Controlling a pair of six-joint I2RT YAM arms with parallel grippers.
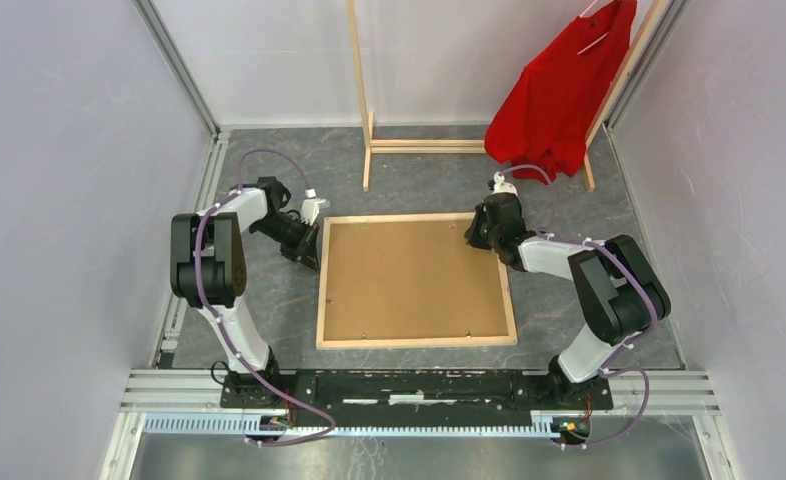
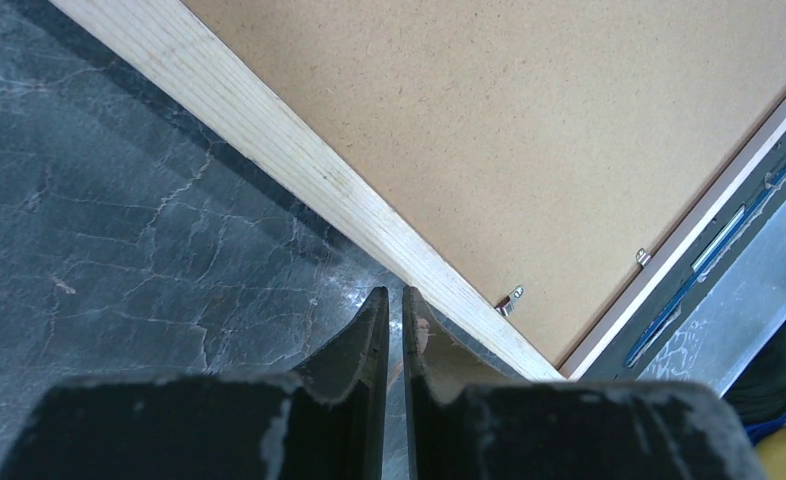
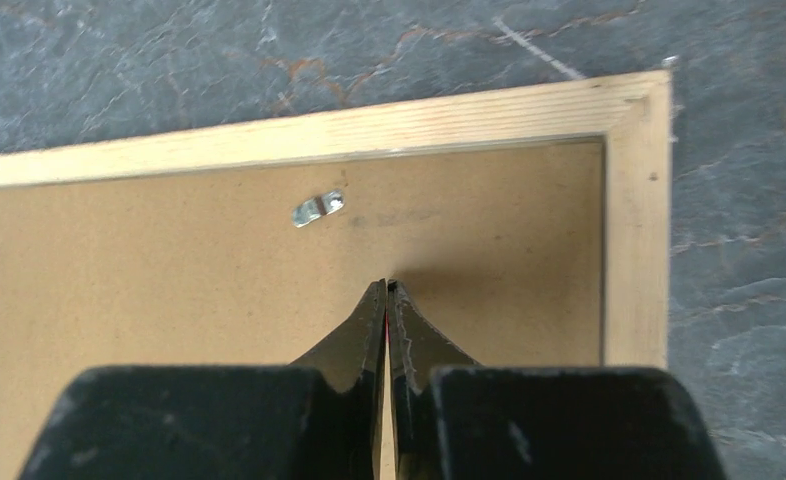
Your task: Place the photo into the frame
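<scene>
The frame (image 1: 416,341) lies face down in the middle of the table, its light wood back up. Inside it sits the photo (image 1: 414,280), showing only its plain brown board back. My left gripper (image 1: 309,258) rests on the table at the frame's left edge. In the left wrist view the left gripper (image 2: 394,293) is shut with a thin slit and nothing in it, beside the frame's rail (image 2: 299,165) and the board (image 2: 529,110). My right gripper (image 1: 472,235) is over the board's far right corner. It (image 3: 387,285) is shut, tips down near the board (image 3: 169,260), inside the frame's corner (image 3: 634,200).
A tall wooden rack (image 1: 361,100) stands at the back with a red shirt (image 1: 559,90) hanging at its right. Small metal tabs (image 3: 317,208) lie on the board near the frame's inner edge. White walls close in left and right. The arm rail (image 1: 419,385) runs along the near edge.
</scene>
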